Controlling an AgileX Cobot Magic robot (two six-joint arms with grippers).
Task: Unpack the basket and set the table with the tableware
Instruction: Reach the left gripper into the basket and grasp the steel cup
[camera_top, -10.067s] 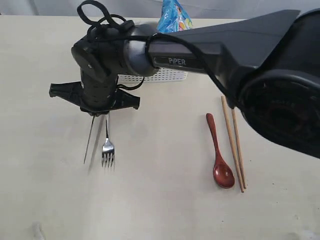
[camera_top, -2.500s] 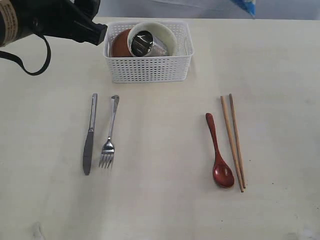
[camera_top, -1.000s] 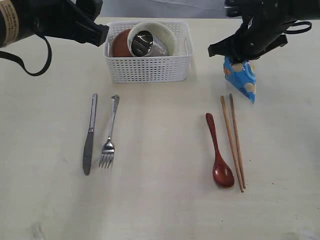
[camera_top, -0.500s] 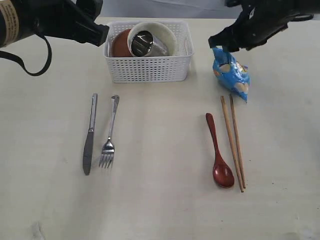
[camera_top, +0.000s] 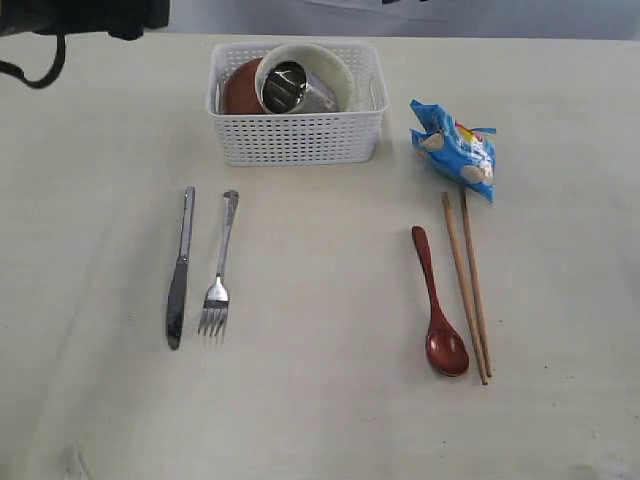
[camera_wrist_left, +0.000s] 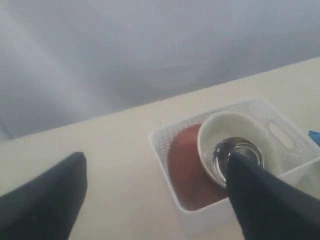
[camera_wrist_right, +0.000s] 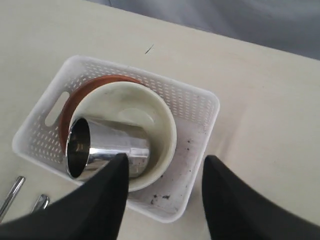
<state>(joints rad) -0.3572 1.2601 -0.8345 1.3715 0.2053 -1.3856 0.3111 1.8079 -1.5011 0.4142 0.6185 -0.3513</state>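
Observation:
The white basket (camera_top: 296, 139) stands at the back of the table (camera_top: 320, 420) and holds a brown plate (camera_top: 238, 92), a cream bowl (camera_top: 325, 61) and a steel cup (camera_top: 285, 87) lying on its side in the bowl. On the left of the table lie a knife (camera_top: 178, 272) and a fork (camera_top: 219, 268). A red-brown spoon (camera_top: 437, 303) and chopsticks (camera_top: 467, 285) lie on the right. My left gripper (camera_wrist_left: 156, 160) is open and empty above the table beside the basket (camera_wrist_left: 161, 150). My right gripper (camera_wrist_right: 165, 160) hovers open high above the table.
A blue snack bag (camera_top: 456, 148) lies on the table right of the basket, just behind the chopstick tips. Part of the left arm (camera_top: 80, 14) shows at the back left corner of the exterior view. A grey wall rises behind the table's far edge.
The right gripper has let go of the blue snack bag, which now lies on the table. The right arm has risen out of the exterior view and the left arm has pulled back.

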